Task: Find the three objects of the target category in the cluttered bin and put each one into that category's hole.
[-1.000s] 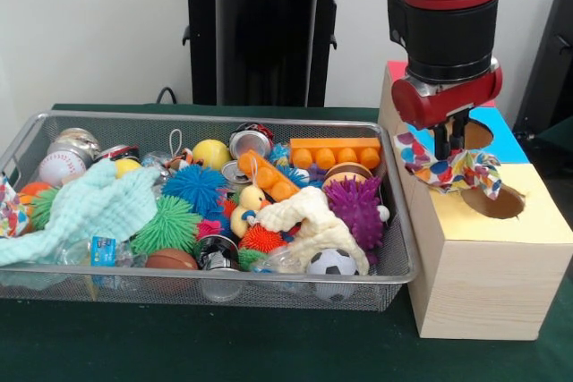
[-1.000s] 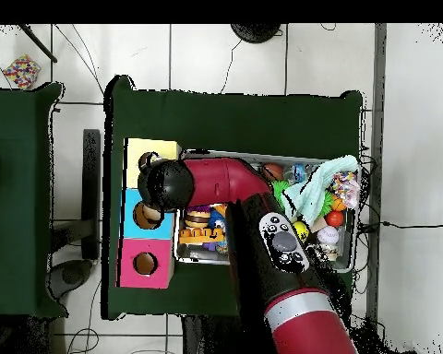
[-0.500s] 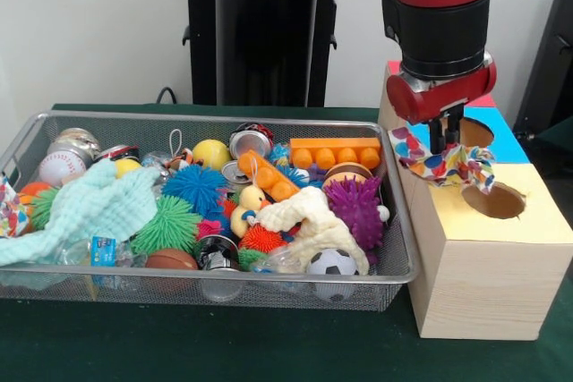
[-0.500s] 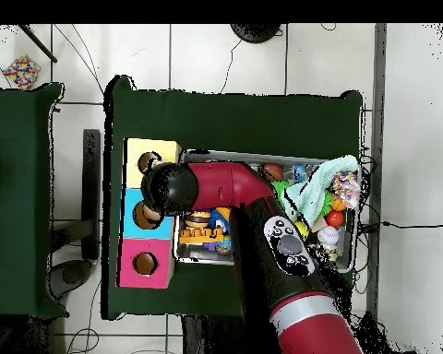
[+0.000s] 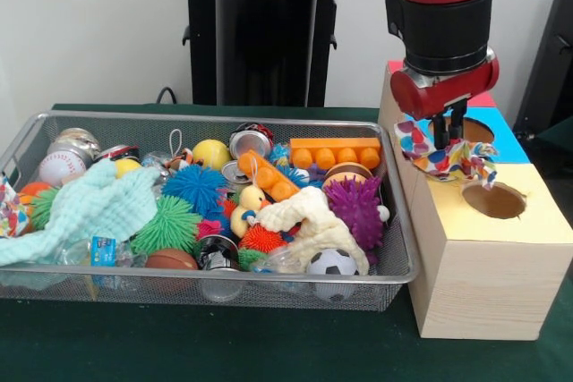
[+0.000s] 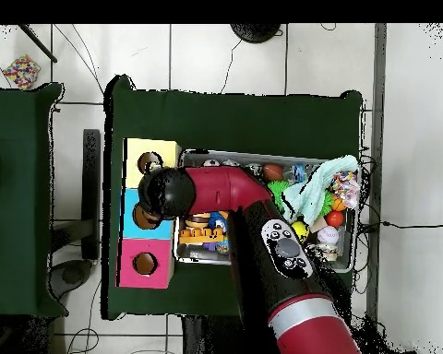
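Note:
My gripper [image 5: 446, 134] is shut on a white cloth with multicoloured dots [image 5: 439, 155]. The cloth hangs over the far-left part of the yellow-topped wooden box [image 5: 528, 221], just left of and above its round dark hole [image 5: 495, 200]. The silver wire-mesh bin [image 5: 206, 282] lies to the left, full of toys. A second dotted cloth [image 5: 9, 207] hangs at the bin's left end. In the overhead view the arm's wrist [image 6: 165, 192] hides the gripper and the held cloth, next to the yellow box's hole [image 6: 149, 163]; the bin [image 6: 350, 267] shows to the right.
The blue-topped hole [image 5: 474, 131] and the red-topped box [image 5: 398, 69] lie behind the gripper. The bin holds spiky balls [image 5: 356, 207], a mint cloth [image 5: 89, 207], a cream knit cloth [image 5: 313, 221], cans and an orange block [image 5: 336, 151]. The black pedestal [image 5: 260, 33] stands behind.
The gripper with the dotted cloth has stayed over the box's left part, shifting slightly left and then back right. The bin's contents have not moved.

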Tool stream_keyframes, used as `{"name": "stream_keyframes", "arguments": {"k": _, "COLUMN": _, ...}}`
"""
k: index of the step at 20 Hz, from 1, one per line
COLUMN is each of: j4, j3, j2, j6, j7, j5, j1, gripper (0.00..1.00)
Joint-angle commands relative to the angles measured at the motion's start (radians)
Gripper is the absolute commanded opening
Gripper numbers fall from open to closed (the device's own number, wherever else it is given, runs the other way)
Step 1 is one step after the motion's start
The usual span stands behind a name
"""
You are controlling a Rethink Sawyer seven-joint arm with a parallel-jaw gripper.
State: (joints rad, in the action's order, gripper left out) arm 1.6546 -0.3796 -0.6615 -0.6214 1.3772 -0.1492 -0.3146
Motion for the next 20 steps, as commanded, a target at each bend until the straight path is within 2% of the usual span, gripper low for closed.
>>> {"name": "stream_keyframes", "arguments": {"k": 1, "j4": 0.074, "j3": -0.074, "j2": 0.005, "j6": 0.059, "j7": 0.095, "j5": 0.015, "j1": 0.001, "gripper": 0.0}}
{"name": "stream_keyframes", "arguments": {"k": 9, "j4": 0.037, "j3": -0.068, "j2": 0.012, "j6": 0.058, "j7": 0.109, "j5": 0.017, "j1": 0.026, "gripper": 0.0}}
{"name": "stream_keyframes", "arguments": {"k": 20, "j4": 0.037, "j3": -0.095, "j2": 0.029, "j6": 0.195, "j7": 0.098, "j5": -0.016, "j1": 0.01, "gripper": 0.0}}
